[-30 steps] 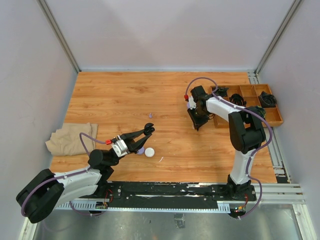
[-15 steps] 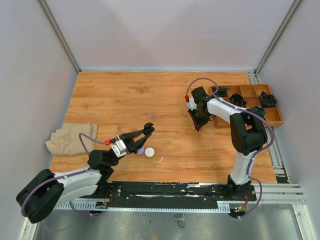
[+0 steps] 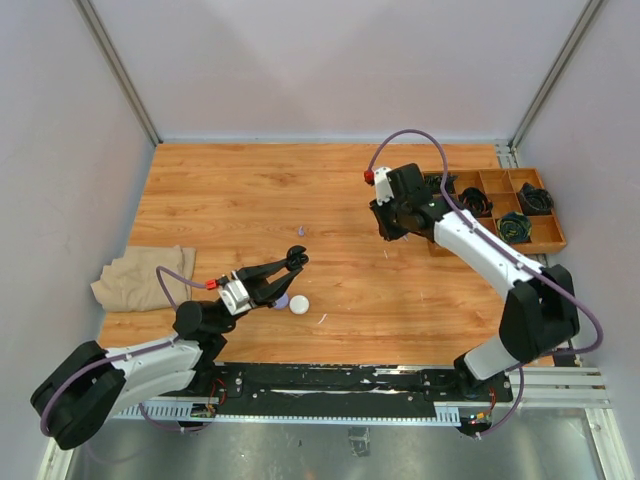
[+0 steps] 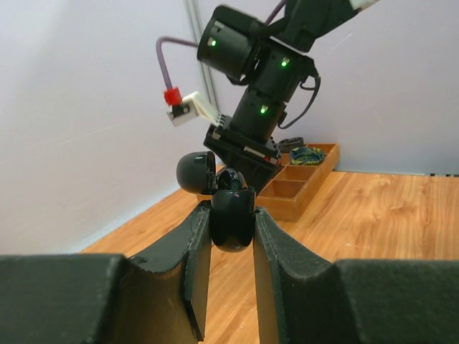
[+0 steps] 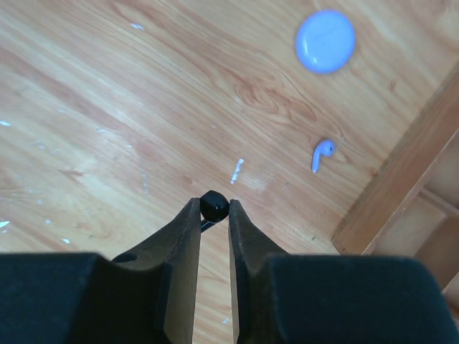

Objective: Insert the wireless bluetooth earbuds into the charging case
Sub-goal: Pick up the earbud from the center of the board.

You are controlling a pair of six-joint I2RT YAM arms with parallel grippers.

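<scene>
While the left gripper (image 3: 293,262) hangs above the wooden table (image 3: 230,200) with its fingers pinching a black charging case (image 4: 231,218), the case's lid (image 4: 196,172) stands flipped open to one side, as the left wrist view shows. Just beside that gripper, a white round case (image 3: 299,305) lies on the boards. Next to it on the left, half hidden under the fingers, is a lavender piece (image 3: 283,300). A tiny lavender earbud (image 3: 301,231) lies apart, farther up the table, and a beige cloth (image 3: 140,275) sits crumpled at the table's left edge.

The right gripper (image 5: 213,209) hangs over the table near the wooden tray (image 3: 540,247), its two fingers pressed on a small black earbud (image 5: 214,205) held right at their tips. Below it in the right wrist view, a lavender round case (image 5: 325,41) and a lavender stemmed earbud (image 5: 323,152) lie on the wood, apart from one another, the earbud near the tray's wall. The tray's compartments hold coiled cables (image 3: 514,226). The two grippers are well apart
</scene>
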